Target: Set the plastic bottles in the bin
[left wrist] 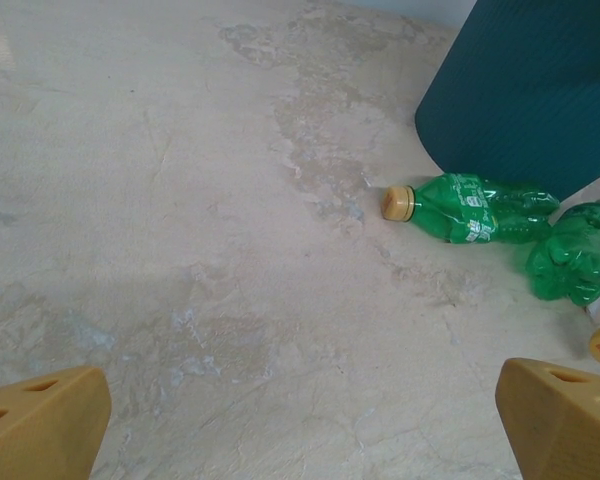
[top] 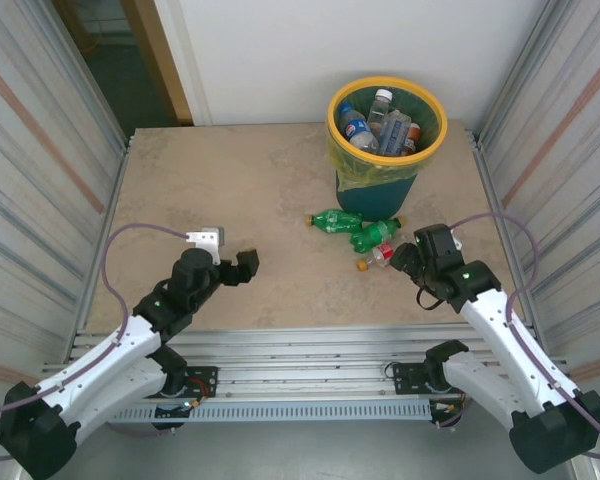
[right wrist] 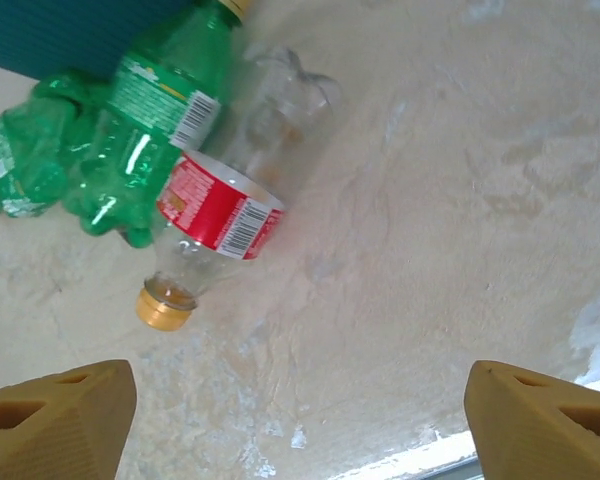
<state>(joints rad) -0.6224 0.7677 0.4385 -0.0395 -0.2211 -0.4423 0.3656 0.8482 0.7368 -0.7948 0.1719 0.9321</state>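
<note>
The bin (top: 366, 198), teal with a yellow rim, stands at the back right and holds several plastic bottles (top: 360, 129). Three more bottles lie on the table in front of it: a green one (top: 335, 221), a second green one (top: 377, 234) and a clear one with a red label (top: 378, 257). My right gripper (top: 408, 258) is open just right of the clear bottle (right wrist: 220, 215), which lies ahead and left of its jaws (right wrist: 300, 430). Nothing is between the fingers. My left gripper (top: 230, 252) is open over bare table, well left of the green bottle (left wrist: 475, 208).
Corrugated metal walls close in the table on both sides. The near edge carries an aluminium rail (top: 310, 345) where the arm bases are bolted. The bin wall (left wrist: 530, 90) rises behind the green bottles.
</note>
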